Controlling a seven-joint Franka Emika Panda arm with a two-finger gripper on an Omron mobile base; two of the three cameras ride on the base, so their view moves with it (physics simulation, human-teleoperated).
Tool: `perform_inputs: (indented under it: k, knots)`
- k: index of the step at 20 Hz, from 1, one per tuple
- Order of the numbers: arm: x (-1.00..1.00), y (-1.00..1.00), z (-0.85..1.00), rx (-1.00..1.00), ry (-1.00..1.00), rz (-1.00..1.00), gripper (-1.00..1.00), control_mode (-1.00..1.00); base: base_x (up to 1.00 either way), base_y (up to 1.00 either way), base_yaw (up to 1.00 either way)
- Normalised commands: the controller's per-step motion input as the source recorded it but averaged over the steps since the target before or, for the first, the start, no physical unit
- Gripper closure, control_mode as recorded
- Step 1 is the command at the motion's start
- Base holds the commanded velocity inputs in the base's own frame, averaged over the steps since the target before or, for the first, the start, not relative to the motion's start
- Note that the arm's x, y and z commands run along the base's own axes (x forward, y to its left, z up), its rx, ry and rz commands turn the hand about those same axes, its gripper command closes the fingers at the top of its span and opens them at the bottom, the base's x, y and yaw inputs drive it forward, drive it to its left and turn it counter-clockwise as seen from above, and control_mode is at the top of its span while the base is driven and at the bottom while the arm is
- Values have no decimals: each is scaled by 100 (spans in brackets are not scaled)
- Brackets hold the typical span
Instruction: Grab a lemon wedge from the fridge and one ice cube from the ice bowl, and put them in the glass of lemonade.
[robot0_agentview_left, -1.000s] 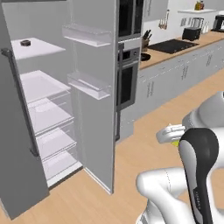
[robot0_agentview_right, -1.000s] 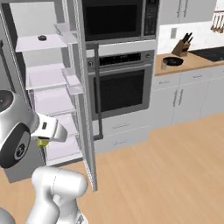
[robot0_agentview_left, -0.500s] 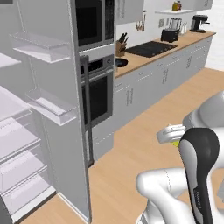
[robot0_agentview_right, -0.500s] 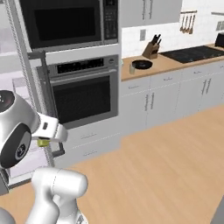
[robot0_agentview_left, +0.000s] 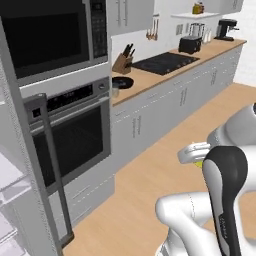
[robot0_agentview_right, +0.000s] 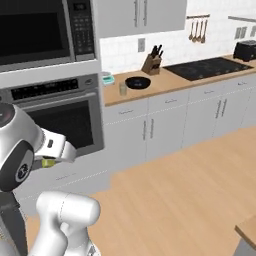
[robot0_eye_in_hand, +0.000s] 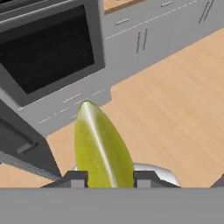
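Observation:
The yellow lemon wedge (robot0_eye_in_hand: 101, 148) stands upright between my dark fingertips (robot0_eye_in_hand: 78, 178), and my gripper (robot0_eye_in_hand: 111, 179) is shut on it. It shows as a yellow sliver (robot0_agentview_left: 199, 163) under the white hand, close to my body. From the right, the gripper (robot0_agentview_right: 48, 162) hangs in front of the oven. Far off on the wooden counter sit the black ice bowl (robot0_agentview_right: 137, 82) and the glass of lemonade (robot0_agentview_right: 123, 89) just left of it. Both also show from the left: bowl (robot0_agentview_left: 122, 82), glass (robot0_agentview_left: 116, 92). The fridge door (robot0_agentview_left: 30, 170) with its bar handle stands at the far left.
A built-in black oven (robot0_agentview_right: 60, 120) with a microwave above it stands directly ahead. A white scale (robot0_agentview_right: 107, 77), knife block (robot0_agentview_right: 153, 63), black stovetop (robot0_agentview_right: 205, 68) and toaster (robot0_agentview_right: 246, 50) line the counter. Wooden floor (robot0_agentview_right: 180, 190) lies open to the right.
The base has swung right, so the whole picture has shifted from the open fridge to the oven and counter. My gripper stays shut on the lemon wedge.

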Motion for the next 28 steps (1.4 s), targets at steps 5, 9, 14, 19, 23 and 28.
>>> perform_inputs:
  k: [5,9,14,19,23,28]
  knots:
    - [0,0,0,0,0,0,100,100,100,-13,-2]
    - [0,0,0,0,0,0,100,100,100,-2,0]
    - [0,0,0,0,0,0,100,100,100,-63,14]
    - [0,0,0,0,0,0,100,100,87,-83,31]
    - [0,0,0,0,0,0,100,100,84,-72,44]
    - [0,0,0,0,0,0,100,100,96,-65,56]
